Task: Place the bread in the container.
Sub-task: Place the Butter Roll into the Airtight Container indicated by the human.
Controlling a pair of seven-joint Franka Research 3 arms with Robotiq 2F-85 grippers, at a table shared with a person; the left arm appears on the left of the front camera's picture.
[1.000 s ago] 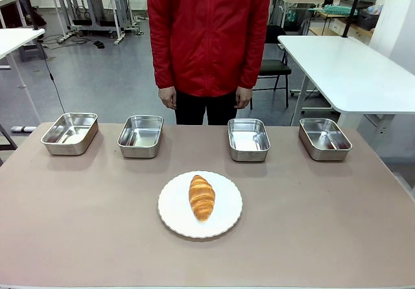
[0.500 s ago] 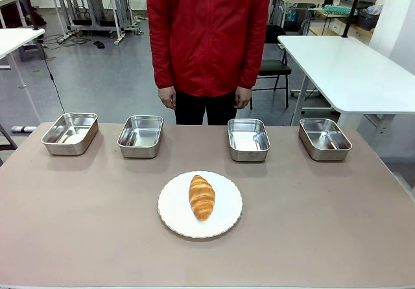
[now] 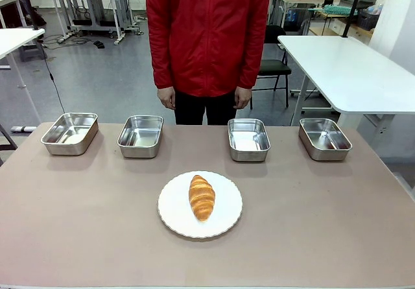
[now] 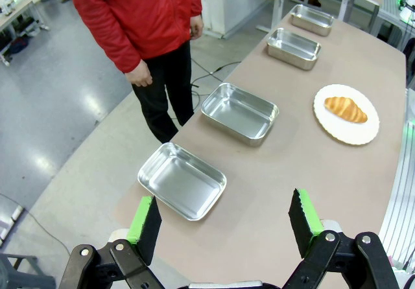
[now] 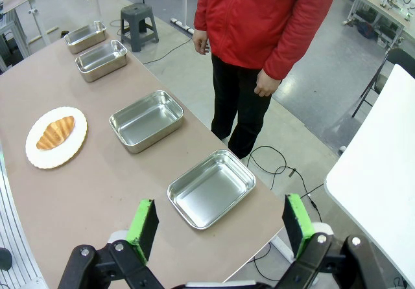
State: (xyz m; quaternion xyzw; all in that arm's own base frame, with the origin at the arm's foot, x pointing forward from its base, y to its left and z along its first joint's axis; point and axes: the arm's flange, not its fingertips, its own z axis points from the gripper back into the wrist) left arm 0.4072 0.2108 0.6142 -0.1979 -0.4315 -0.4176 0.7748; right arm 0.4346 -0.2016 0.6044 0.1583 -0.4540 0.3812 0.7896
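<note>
Front view is showing four shiny steel trays sitting in a row along the far edge of the matt brown desk [image 3: 78, 237]. From left to right they are a far-left tray [image 3: 70, 133], a second tray [image 3: 141, 135], a third tray [image 3: 249, 139] and a far-right tray [image 3: 324, 138]. All are lying empty, rectangular with rounded corners and rolled rims, and a wider gap is separating the middle two.

Facing that gap, nearer the robot's side, a round white plate [image 3: 172, 214] is resting on the desk. The bread [image 3: 201, 197] is lying on the middle of it, golden-brown, ridged and tapering at both ends. Its long axis is running from the robot's side toward the person, tilted only slightly.

The person is standing behind the desk with one hand [image 3: 167, 97] and the other hand [image 3: 243, 97] hanging clear of it.

Over the left end of the desk, the left gripper [image 4: 224, 214] is hovering wide open and holding nothing, with the bread well apart from it. At the right end, the right gripper [image 5: 219, 219] is likewise gaping open and empty, equally far from the plate.

Neither arm is looking clearly nearer, I would say. Whichever one goes will likely need its fingers closing across the bread's short width. I cannot tell which tray is meant.
</note>
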